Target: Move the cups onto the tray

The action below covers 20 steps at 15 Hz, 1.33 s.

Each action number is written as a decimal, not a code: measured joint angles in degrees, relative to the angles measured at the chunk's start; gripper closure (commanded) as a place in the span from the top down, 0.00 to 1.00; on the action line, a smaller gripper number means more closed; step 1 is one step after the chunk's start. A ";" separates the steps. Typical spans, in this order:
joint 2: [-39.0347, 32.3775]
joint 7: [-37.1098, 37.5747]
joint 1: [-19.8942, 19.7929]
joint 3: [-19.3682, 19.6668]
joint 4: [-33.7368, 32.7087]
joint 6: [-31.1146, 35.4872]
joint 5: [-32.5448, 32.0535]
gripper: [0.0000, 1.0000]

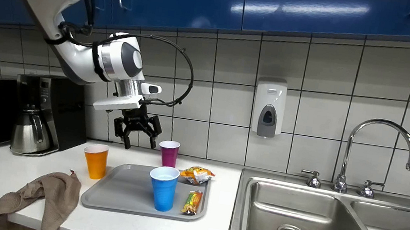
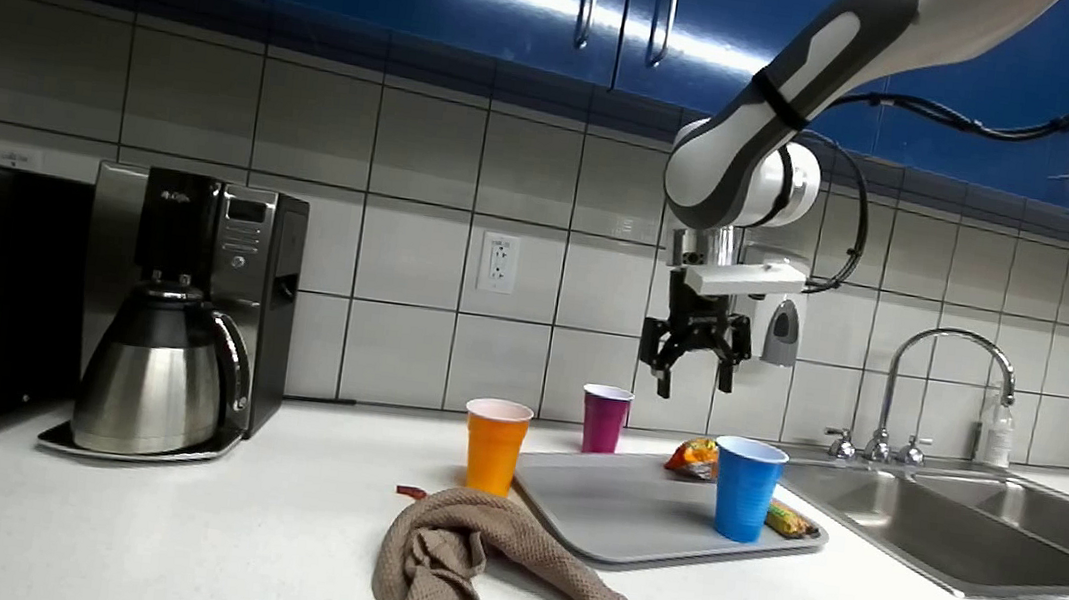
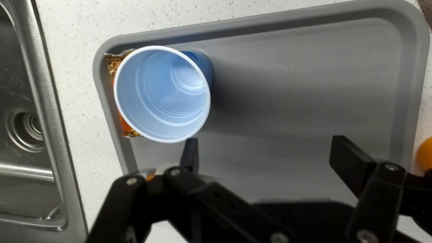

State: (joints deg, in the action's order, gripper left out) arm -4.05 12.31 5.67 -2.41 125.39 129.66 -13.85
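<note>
A: Leftmost of the three in an exterior view is the orange plastic cup (image 1: pixel 95 163): mouth up, long axis vertical, on the counter (image 1: pixel 217 213) just beside the flat grey tray (image 1: pixel 125 194). In frame it's below the fingers (image 1: pixel 153 142), off to their left.

B: Which way's that tray running?

A: Long side roughly left to right, below the fingers. In the wrist view their gap kinda lines up with it.

B: And the Robotiq gripper (image 1: pixel 140 146)?

A: Up in the air, fingers spread wide.

B: Last two cups?

A: Both mouth up. Blue plastic cup (image 1: pixel 163 193) is on the tray, lower right of the fingers. Purple plastic cup (image 1: pixel 168 155) stands past the far rim, right of the fingertips; can't judge the depth gap.
</note>
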 measured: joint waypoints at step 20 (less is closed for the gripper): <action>-10.50 1.42 5.88 -2.44 -8.22 9.80 3.99 1.00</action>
State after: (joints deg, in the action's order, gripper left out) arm -14.55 13.73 11.55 -4.84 117.17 139.46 -9.86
